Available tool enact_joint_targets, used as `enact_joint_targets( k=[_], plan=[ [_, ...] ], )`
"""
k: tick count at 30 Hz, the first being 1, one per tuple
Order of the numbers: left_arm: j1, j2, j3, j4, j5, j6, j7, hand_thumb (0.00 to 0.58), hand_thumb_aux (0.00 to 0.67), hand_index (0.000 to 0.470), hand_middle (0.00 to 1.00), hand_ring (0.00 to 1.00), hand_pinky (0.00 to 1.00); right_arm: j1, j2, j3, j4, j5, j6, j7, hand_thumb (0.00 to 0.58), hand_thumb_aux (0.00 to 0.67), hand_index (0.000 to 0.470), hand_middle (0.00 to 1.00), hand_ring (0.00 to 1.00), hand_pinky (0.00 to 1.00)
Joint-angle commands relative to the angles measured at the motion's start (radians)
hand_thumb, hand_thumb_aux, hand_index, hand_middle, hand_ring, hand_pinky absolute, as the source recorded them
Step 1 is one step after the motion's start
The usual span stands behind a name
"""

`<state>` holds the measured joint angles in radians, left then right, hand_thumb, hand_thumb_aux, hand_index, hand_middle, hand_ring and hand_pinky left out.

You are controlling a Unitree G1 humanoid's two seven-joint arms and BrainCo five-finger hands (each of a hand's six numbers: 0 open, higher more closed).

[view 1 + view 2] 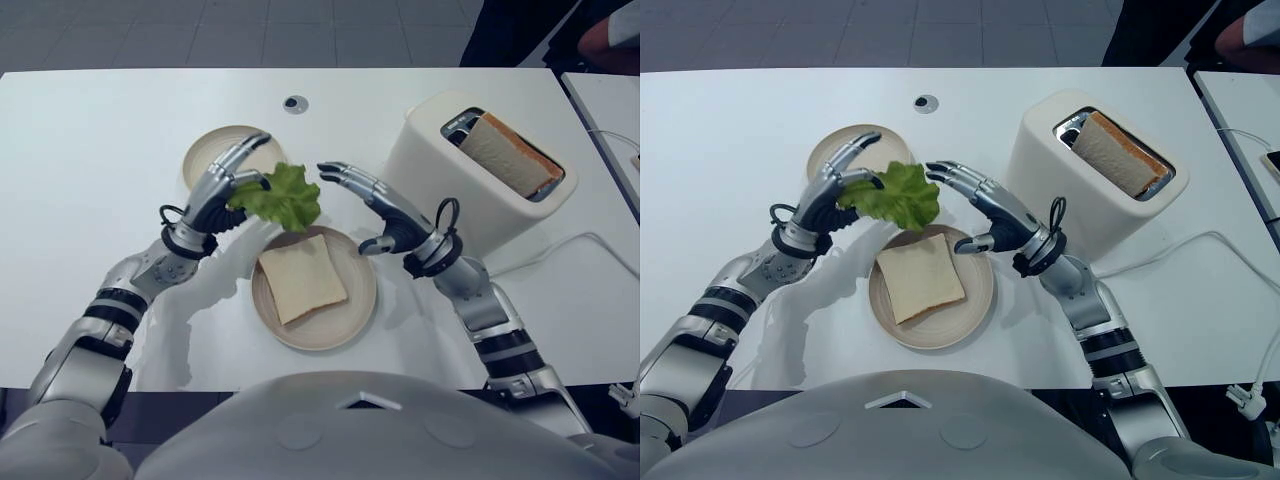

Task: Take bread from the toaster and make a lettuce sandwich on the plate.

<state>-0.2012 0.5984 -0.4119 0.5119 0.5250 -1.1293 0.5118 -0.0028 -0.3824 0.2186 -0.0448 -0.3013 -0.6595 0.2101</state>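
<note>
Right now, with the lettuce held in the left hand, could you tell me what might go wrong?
The left hand pinches the lettuce by one edge, seemingly not centred over the bread slice; released here, it might land partly off it. The open right hand is close beside the lettuce and could knock it.

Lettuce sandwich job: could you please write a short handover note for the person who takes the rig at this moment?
Left hand: pinching the green ruffled lettuce leaf, held over the far rim of the round beige plate.
Right hand: open, holding nothing, just right of the leaf.
Done: one white bread slice lies flat on the plate.
Left: lay the leaf on that slice; take the second bread slice, standing in the cream toaster; put it on top.
</note>
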Motion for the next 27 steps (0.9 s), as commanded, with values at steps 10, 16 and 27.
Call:
enact_joint_targets(
  k=[10, 16, 27],
  plan=[
    [0.088, 0.018, -0.01, 0.078, 0.193, 0.049, -0.198, 0.58, 0.67, 0.47, 0.0, 0.0, 0.0, 0.046, -0.045, -0.094, -0.08, 0.071, 0.032, 0.027, 0.0, 0.0, 0.0, 0.0, 0.0, 0.0],
    [0.11, 0.029, 0.005, 0.026, 0.174, -0.005, -0.235, 0.58, 0.67, 0.47, 0.0, 0.0, 0.0, 0.057, -0.054, -0.113, -0.097, 0.075, 0.035, 0.037, 0.0, 0.0, 0.0, 0.0, 0.0, 0.0],
    [0.168, 0.035, 0.043, -0.083, -0.002, -0.04, -0.402, 0.0, 0.0, 0.0, 0.0, 0.0, 0.0, 0.046, -0.072, -0.147, -0.092, 0.082, 0.028, 0.045, 0.0, 0.0, 0.0, 0.0, 0.0, 0.0]
  ],
)
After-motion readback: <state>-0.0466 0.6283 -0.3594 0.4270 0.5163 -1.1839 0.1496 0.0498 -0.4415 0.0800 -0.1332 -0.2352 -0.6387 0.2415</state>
